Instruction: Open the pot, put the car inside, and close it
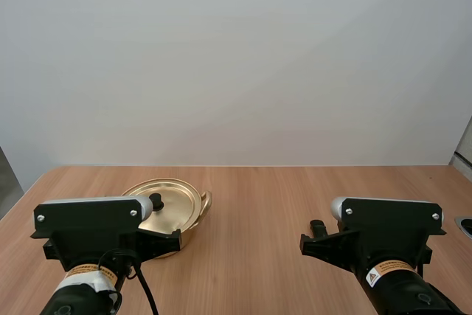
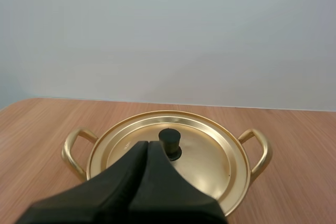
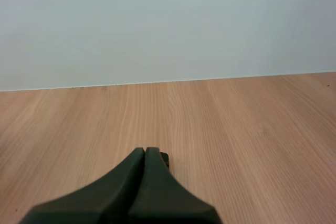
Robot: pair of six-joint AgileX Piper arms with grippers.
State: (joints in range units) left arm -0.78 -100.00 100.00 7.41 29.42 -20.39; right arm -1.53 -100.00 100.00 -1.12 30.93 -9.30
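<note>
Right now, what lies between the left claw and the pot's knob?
Nothing: left wrist view shows only bare lid between the left gripper and the knob.

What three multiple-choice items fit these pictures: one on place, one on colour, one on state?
1. Where does the golden pot stand?
A) in front of the left arm
B) in front of the right arm
C) on a wooden tray
2. What colour is the knob of the lid?
A) gold
B) red
C) black
3. In what state is the pot?
A) open, lid beside it
B) closed by its lid
C) open, lid in a gripper
Answers: 1 A, it stands just beyond the left arm; 2 C, the knob is black on the gold lid; 3 B, the lid sits on it.
</note>
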